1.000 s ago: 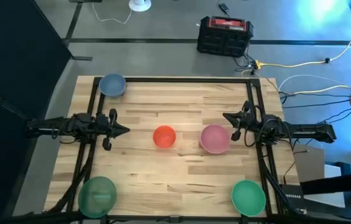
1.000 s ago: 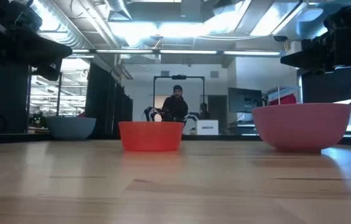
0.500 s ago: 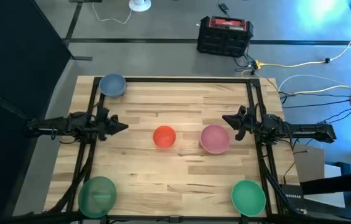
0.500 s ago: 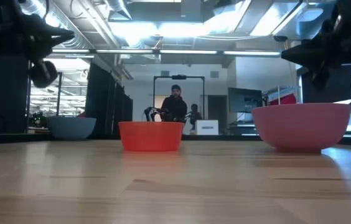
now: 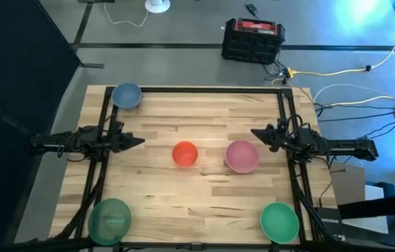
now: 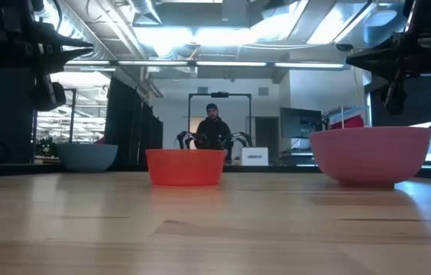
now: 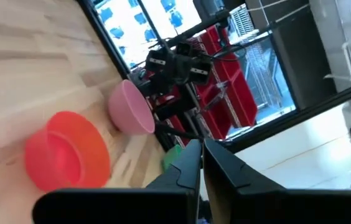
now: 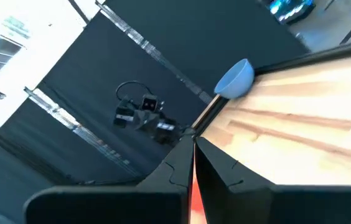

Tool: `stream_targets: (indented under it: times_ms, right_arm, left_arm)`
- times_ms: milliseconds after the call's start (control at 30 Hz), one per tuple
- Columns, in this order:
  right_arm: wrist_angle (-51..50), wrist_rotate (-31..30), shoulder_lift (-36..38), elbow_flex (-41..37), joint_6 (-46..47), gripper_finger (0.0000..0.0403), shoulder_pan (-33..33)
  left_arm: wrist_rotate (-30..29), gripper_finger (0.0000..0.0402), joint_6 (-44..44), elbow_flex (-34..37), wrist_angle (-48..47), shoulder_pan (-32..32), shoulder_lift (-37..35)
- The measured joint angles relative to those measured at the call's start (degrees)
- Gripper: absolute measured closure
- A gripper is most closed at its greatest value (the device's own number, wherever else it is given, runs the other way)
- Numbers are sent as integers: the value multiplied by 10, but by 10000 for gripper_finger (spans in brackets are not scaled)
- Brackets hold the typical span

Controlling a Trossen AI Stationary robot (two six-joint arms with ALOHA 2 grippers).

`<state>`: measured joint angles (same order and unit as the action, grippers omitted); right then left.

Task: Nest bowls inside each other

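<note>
Both arms have rolled at the wrist since a second ago, and that's the only change: the five bowls sit exactly where they were. The wide pale wooden desk [image 5: 204, 189] carries everything.

Left arm reaches in from the desk's left edge, its left hand [image 5: 139, 142] clenched to a point, gripping nothing, held above the boards and aimed at the middle. Right arm mirrors it from the right edge, right hand [image 5: 255, 131] also clenched and gripping nothing, its tip just beside the far rim of the pink bowl, raised above it in the low view.

Now the bowls. The translucent green round plastic bowl [image 5: 109, 219] sits at the near left corner. The solid green round plastic bowl [image 5: 279, 221] sits at the near right corner. The pink round plastic bowl [image 5: 241, 156] stands right of centre, upright. The blue-grey round plastic bowl [image 5: 126, 96] is off at the far left corner, well apart from the rest. Smallest of all, the orange-red round plastic bowl [image 5: 185, 154] sits dead centre, near the pink one but not touching. None is nested yet.

Beyond the desk's far edge, a black and red box [image 5: 253, 40] rests on the floor, and a person [image 6: 212, 128] shows in the room behind.
</note>
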<state>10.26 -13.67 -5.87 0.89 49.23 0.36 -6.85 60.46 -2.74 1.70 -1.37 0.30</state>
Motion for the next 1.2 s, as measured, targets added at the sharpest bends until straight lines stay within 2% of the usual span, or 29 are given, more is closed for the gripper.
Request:
stream_targets:
  times_ms: [233, 800, 900, 1033, 1200]
  right_arm:
    - [12, -22, 0, 0, -1, 402, 0]
    - [7, -13, 0, 0, 19, 402, 0]
    - [7, -12, 0, 0, 20, 402, 0]
    - [7, -10, 0, 0, 20, 402, 0]
    - [6, -7, 0, 0, 20, 402, 0]
  left_arm:
    - [-28, 402, -18, 0, -29, 0, 0]
    - [-50, 402, -38, 0, -38, -2, 0]
    - [-26, 401, -29, -6, -41, -8, 1]
    - [18, 379, -28, -64, -79, -29, 31]
    - [44, 317, -60, -185, -233, -55, 124]
